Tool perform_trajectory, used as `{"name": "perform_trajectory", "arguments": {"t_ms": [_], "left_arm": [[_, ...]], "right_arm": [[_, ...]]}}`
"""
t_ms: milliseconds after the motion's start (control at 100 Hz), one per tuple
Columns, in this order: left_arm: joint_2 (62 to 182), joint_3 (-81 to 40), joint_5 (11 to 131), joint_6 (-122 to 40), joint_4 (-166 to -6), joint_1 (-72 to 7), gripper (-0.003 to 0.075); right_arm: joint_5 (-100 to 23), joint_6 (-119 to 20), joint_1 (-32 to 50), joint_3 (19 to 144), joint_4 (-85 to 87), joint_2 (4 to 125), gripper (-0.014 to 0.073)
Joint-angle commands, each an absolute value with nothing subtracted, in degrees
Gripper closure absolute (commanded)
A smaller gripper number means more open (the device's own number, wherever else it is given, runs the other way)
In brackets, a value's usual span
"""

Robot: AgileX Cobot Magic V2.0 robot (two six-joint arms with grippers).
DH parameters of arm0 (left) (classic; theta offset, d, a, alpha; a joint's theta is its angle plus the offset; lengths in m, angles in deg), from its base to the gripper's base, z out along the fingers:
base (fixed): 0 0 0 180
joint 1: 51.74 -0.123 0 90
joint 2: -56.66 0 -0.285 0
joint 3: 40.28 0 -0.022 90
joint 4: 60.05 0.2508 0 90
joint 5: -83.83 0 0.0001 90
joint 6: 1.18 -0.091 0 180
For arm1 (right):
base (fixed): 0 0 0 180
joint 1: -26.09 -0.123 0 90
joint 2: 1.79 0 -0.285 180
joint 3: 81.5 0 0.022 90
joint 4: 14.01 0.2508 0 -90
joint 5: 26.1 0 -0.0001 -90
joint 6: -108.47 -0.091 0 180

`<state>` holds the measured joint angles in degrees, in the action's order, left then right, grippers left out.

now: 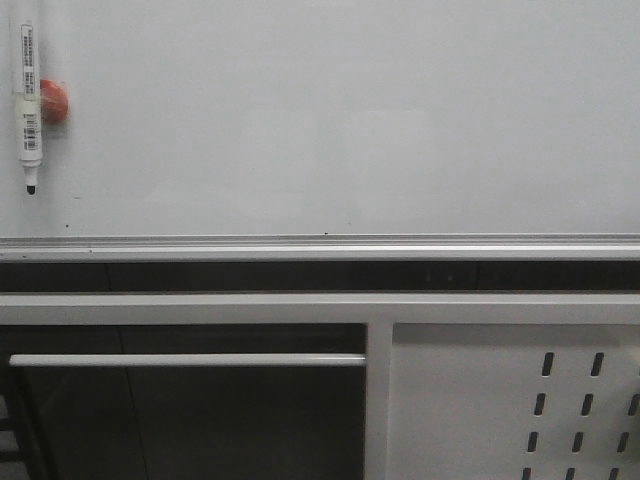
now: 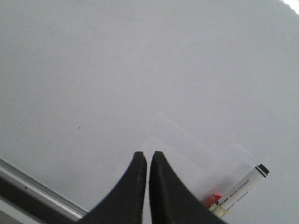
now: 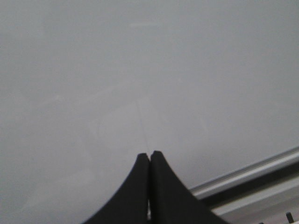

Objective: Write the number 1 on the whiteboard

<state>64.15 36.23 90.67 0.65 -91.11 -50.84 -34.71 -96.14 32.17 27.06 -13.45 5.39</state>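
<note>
Pale whiteboard (image 1: 330,120) carries a marker (image 1: 28,105) beside a red magnet (image 1: 54,101); both grippers' jaws closed, empty.

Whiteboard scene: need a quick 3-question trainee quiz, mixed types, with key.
1. True or false: a number 1 is already drawn on the whiteboard.
2. Where does the marker sit in the front view? A) upper left of the board, tip down B) lying on the silver rail C) held in the right tool
3. Fill in: the left tool and right tool both have their fingers ____, holding nothing.

Key:
1. False; the board shows only tiny specks.
2. A; it hangs beside a red magnet.
3. Shut.
</note>
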Motion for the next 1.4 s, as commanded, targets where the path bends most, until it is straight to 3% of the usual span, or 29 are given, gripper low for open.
{"name": "perform_trajectory", "arguments": {"t_ms": [0,150,250,520,790,1070,1390], "left_arm": [[62.59,31.94,93.27,0.56,-82.80,-50.44,0.0738],[62.79,25.23,85.71,0.56,-67.52,-50.44,0.0738],[63.56,21.86,81.51,0.56,-63.91,-50.44,0.0738],[66.54,18.20,81.06,0.07,-62.88,-49.54,0.0738],[76.73,5.67,75.89,-2.43,-62.58,-40.23,0.0738],[87.78,-6.43,69.65,-2.42,-68.93,-38.45,0.0738],[89.31,-7.12,69.34,-2.93,-72.76,-38.45,0.0738]], "right_arm": [[-40.30,-96.25,32.19,32.74,-13.27,5.99,0.0664],[-52.75,-93.53,32.19,39.36,-12.23,9.30,0.0665],[-54.61,-93.01,32.19,41.29,-8.69,10.89,0.0669],[-59.20,-87.41,32.19,41.81,3.95,11.01,0.0668],[-64.77,-69.96,32.19,47.54,5.74,13.70,0.0668],[-66.56,-62.06,31.56,60.66,6.01,23.35,0.0668],[-71.60,-61.41,31.56,75.98,5.85,29.99,0.0668]]}}
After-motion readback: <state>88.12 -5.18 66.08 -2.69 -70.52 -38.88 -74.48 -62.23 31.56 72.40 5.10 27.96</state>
